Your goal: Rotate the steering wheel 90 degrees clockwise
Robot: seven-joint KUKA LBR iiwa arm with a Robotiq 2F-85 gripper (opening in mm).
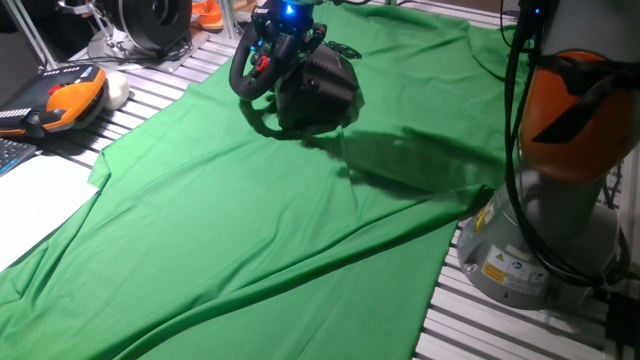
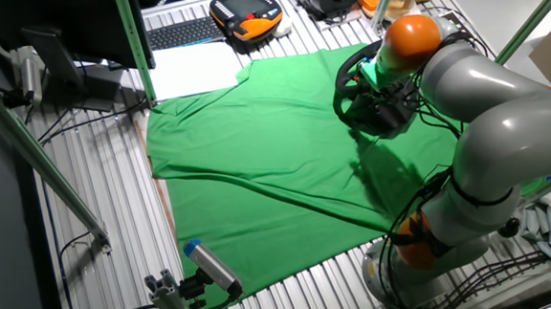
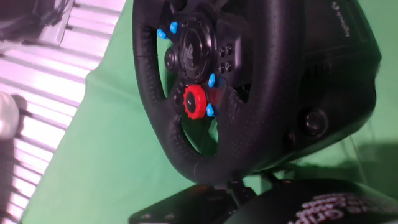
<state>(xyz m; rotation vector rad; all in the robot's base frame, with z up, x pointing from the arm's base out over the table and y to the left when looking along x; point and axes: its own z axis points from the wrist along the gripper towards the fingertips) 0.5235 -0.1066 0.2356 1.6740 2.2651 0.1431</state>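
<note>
The steering wheel (image 1: 262,62) stood near the far edge of the green cloth (image 1: 260,230) that covered my worktop (image 1: 170,85), mounted on its bulky black base (image 1: 320,95). In one fixed view my tool (image 1: 287,30) sat at the top of the wheel, a blue light glowing on it, and it looked to be right against the rim, though the dark parts ran together there and I could not make out the fingers. In the other fixed view my arm (image 2: 484,113) arched over from its pedestal, and its orange joint (image 2: 409,39) hid most of the wheel (image 2: 348,88); only the left arc of the rim showed.

From the hand view the wheel (image 3: 205,93) filled the picture, seen close. Its stitched black rim curved down the left and across the bottom, and the hub carried a red round knob (image 3: 194,102) with small blue buttons (image 3: 211,81) beside it. The base (image 3: 336,81) lay to the right, over the cloth (image 3: 93,162).

I could not tell whether my tool was open or closed on the rim; no view showed the fingertips clearly.

An orange-and-black pendant (image 1: 60,100) lay off the cloth, on the slatted worktop.
</note>
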